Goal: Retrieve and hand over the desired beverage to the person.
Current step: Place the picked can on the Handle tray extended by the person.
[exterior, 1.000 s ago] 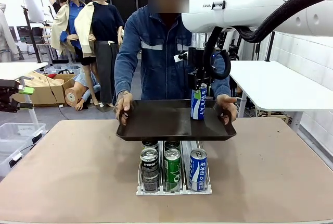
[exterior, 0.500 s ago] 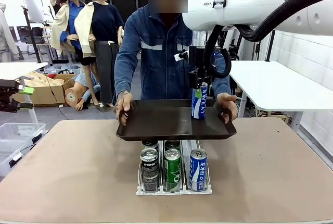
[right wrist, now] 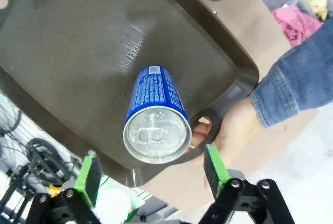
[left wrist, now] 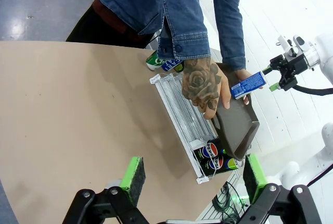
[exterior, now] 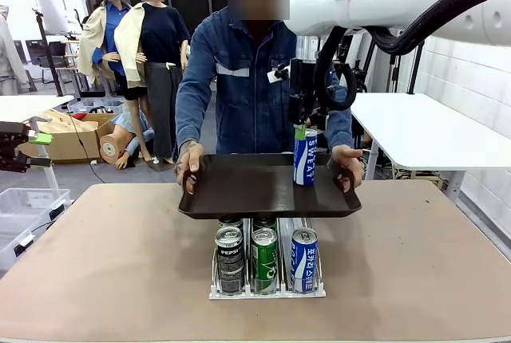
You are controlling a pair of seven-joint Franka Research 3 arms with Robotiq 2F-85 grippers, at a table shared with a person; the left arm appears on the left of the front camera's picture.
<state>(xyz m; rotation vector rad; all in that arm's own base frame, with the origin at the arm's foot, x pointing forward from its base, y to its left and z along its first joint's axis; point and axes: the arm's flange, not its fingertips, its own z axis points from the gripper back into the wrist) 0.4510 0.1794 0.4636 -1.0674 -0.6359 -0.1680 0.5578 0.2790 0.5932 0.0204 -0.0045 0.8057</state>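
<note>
Matte tan board covers the table (exterior: pixel 96 263), and over its middle the person (exterior: pixel 239 80) in stiff blue denim holds a dark, smooth rectangular tray (exterior: pixel 239 191) with rounded corners, a hand (exterior: pixel 189 163) gripping each short end. Upright on the tray, near one short end, stands the slim blue can (exterior: pixel 304 157). The front view shows its white SWEAT lettering, and the right wrist view adds a silver lid (right wrist: pixel 156 135) with a pull tab. The right gripper (exterior: pixel 306 125) hangs just above the can. From the front I can't quite tell whether it touches the rim, but its own camera shows the green pads (right wrist: pixel 88 178) spread wide, clear of the metal on both sides. Below the tray's near edge a clear plastic rack (exterior: pixel 267 291) holds glossy cans (exterior: pixel 264 257) in rows: black, green and blue. The left wrist view shows the rack's ribbed channels (left wrist: pixel 182 109) running under the tray, and the left gripper (left wrist: pixel 192 178) well away from the tray, jaws apart, nothing between.
</note>
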